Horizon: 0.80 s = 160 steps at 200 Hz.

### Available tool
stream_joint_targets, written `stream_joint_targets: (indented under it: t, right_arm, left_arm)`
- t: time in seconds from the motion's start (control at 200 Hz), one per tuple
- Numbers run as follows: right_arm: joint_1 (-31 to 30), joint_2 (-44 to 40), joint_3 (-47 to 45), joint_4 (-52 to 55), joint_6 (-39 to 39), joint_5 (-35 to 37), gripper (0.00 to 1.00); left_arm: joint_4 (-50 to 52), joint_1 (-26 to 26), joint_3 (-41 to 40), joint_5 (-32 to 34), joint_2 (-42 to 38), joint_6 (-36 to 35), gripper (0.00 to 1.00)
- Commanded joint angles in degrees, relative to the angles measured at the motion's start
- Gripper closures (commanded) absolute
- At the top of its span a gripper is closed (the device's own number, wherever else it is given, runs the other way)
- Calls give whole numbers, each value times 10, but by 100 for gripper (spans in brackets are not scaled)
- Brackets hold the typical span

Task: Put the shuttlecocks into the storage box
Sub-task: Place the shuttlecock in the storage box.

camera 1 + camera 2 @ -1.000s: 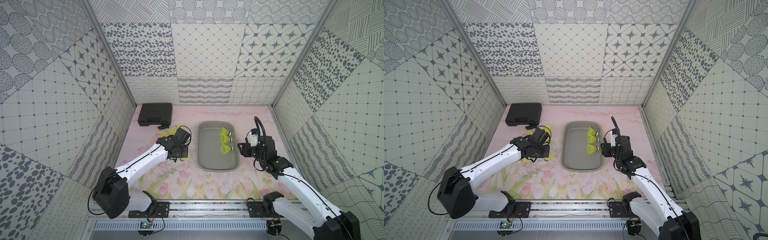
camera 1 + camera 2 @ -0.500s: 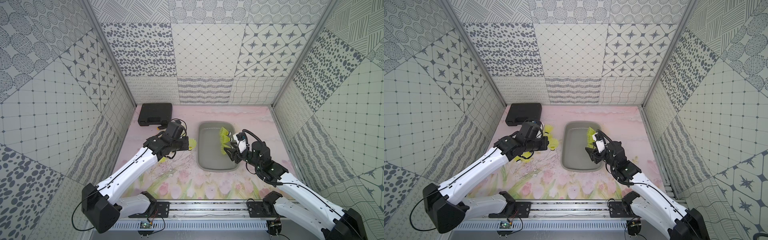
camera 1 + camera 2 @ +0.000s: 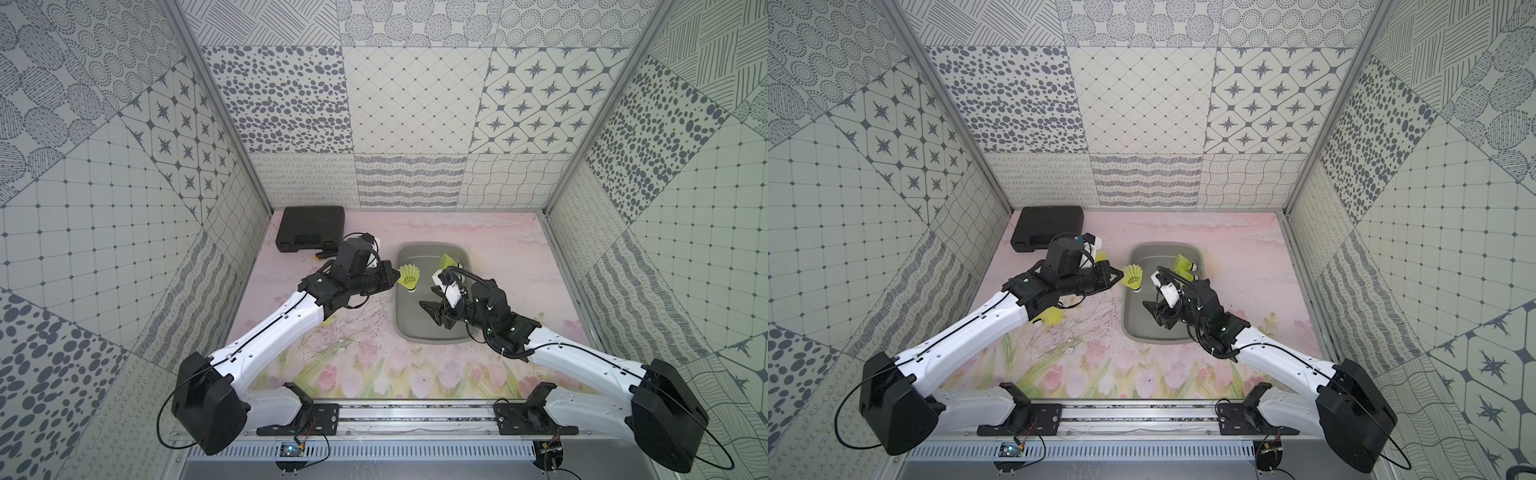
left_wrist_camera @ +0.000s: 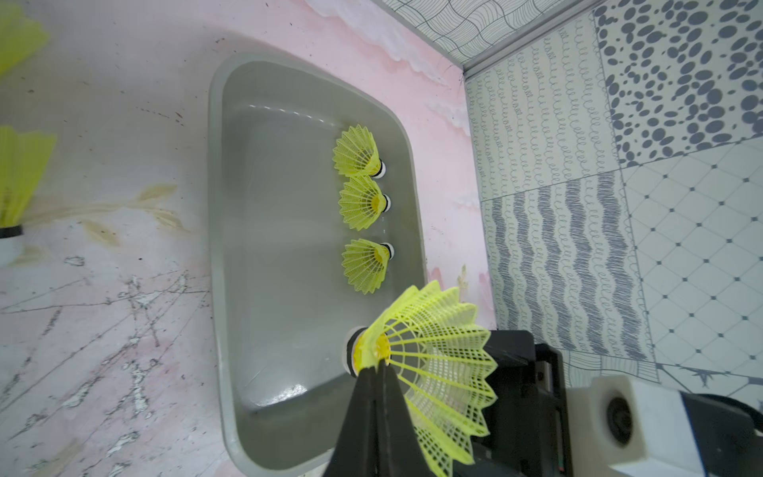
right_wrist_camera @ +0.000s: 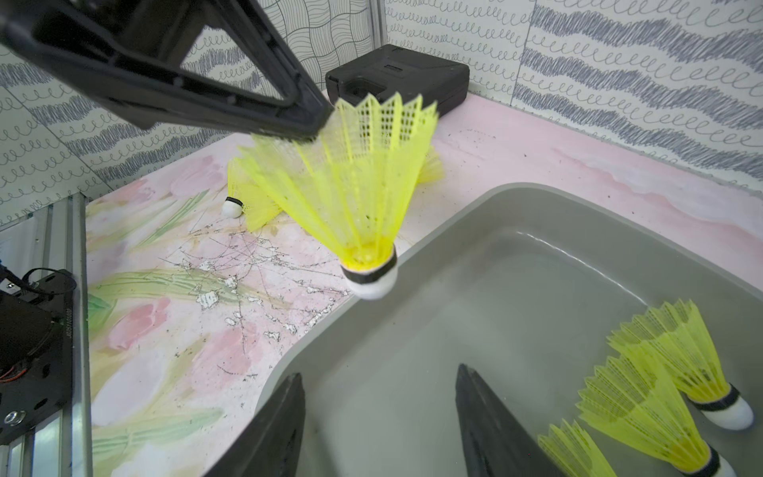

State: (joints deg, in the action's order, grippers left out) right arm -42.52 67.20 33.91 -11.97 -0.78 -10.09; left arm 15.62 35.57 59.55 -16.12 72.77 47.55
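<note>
The left claw (image 3: 394, 276) is pinched shut on the skirt edge of one shuttlecock (image 3: 409, 276). It hangs cork down, tilted, over the left rim of the box (image 3: 409, 320), clear of the floor. The right wrist view shows that cork in the air right at the rim (image 5: 330, 330), with the claw's fingertips (image 5: 318, 124) clamped on the top of the skirt.

The right claw (image 3: 432, 299) hangs above the box, jaws partly spread with nothing between them. In its wrist view its two fingers (image 5: 289, 404) frame bare grey floor.

Three shuttlecocks lie on their sides in the box along its right wall, as the left wrist view shows: two touching (image 4: 357, 155) (image 4: 363, 202), the third (image 4: 365, 264) just beside them. In both top views the right arm hides most of them.

More shuttlecocks lie on the worktop (image 3: 365, 365) left of the box. One is under the left arm (image 3: 1052, 316), and others show beyond the held one (image 5: 252, 198). A black case (image 3: 309, 228) sits in the far left corner, well apart from the box.
</note>
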Motion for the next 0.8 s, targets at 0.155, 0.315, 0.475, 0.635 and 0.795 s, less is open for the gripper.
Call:
stream_joint_targets:
  t: [0.155, 0.315, 0.475, 0.635, 0.795]
  right_arm:
    - [-6, 42, 27, -105, -2, 0, 38]
    - [-6, 50, 28, -116, -3, 22, 38]
    - [-6, 55, 27, -128, 4, 40, 39]
    - [-6, 62, 28, -132, 10, 50, 47]
    - [-6, 64, 27, -133, 16, 51, 59]
  left_arm:
    - [-143, -2, -22, -60, 3, 104, 100]
    - [-144, -3, -26, -58, -4, 111, 100]
    - [-148, -3, -31, -60, -6, 122, 100]
    - [-149, -3, -33, -60, -6, 127, 100]
    - [-152, -3, -34, -59, -6, 131, 100]
